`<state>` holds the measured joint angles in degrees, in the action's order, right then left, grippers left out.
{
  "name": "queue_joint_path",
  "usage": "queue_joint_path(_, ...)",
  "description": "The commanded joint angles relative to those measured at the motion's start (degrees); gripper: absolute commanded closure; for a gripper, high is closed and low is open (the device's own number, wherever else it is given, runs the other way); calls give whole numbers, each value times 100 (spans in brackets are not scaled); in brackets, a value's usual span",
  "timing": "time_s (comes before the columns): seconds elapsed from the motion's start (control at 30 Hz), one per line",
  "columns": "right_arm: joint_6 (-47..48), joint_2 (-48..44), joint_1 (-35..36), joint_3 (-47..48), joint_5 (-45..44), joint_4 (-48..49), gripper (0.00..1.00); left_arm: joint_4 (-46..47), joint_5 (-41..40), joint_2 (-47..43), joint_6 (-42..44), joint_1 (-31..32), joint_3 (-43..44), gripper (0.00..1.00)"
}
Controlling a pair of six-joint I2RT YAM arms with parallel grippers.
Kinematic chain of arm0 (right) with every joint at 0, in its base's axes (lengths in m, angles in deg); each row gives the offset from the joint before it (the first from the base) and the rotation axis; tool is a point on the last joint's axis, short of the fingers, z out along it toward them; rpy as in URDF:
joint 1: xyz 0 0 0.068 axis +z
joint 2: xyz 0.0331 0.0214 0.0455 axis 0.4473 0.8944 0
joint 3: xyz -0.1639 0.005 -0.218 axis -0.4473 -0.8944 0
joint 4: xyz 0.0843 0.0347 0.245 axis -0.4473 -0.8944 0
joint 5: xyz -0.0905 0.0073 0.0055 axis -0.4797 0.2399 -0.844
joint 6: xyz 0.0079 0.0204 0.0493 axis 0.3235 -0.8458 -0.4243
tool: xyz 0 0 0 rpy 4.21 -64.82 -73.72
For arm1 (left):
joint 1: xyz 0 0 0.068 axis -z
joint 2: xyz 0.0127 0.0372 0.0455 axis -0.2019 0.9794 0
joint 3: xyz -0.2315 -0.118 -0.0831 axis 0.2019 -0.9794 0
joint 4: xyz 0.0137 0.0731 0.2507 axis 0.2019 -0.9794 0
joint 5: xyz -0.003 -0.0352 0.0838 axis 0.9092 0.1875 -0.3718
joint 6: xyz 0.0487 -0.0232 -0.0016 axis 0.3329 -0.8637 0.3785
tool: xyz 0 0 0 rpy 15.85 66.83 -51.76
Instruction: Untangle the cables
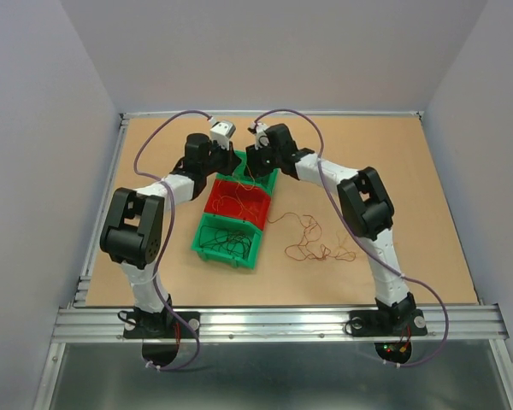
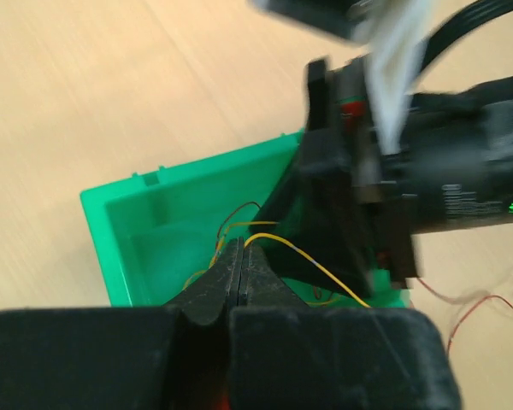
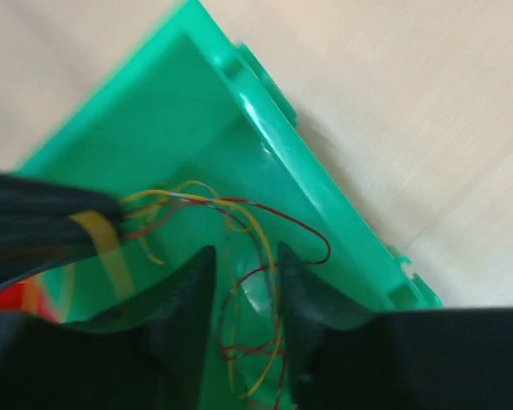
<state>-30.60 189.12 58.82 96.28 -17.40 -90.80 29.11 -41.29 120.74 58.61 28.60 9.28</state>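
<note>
Looking down from above and behind, two white-and-black robot arms rise from a metal rail at the near edge of a tan table (image 1: 410,171). Just beyond the bases, right of centre, a loose scribble of hair-thin red and orange cables (image 1: 318,243) lies on the bare tabletop. Left of it, three small bins run away from the viewer in a row: a near green bin (image 1: 207,253) holding dark strands, a red bin (image 1: 215,205) with thin wires, and a far green bin (image 1: 271,180).

Both arms meet over that far bin. The left gripper (image 2: 242,260) has its jaws pressed together, with a yellow wire (image 2: 312,265) running out from between them, so it appears to pinch that strand. The right gripper (image 3: 244,290) hangs inside the bin with a narrow gap between its fingers; red and yellow strands (image 3: 239,213) cross that gap, and whether it holds any of them cannot be told from the blurred view.

The step in hand appears to be separating a small knot over the far bin, one arm anchoring a strand while the other works on the rest. The next move likely calls for a slow pull apart, since such fine wire could slip or snag.
</note>
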Motion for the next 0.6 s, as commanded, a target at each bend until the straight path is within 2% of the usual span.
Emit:
queue_joint_path(0.0,43,-1056,0,-124,-80,64,55,156,-293,35,209,28,391,100)
queue_joint_path(0.03,52,-1153,27,-194,-159,90,53,156,-363,88,244,28,400,100)
queue_joint_path(0.07,43,-1363,36,-291,-220,108,43,148,-381,106,253,28,418,100)
queue_joint_path(0.17,34,-1637,53,-703,-335,222,34,183,-417,158,253,28,426,100)
queue_joint_path(0.37,-1,-2191,53,-1433,-196,530,33,244,-487,238,218,19,462,100)
queue_joint_path(0.57,-97,-2025,53,-1364,192,521,35,402,-434,185,130,19,444,100)
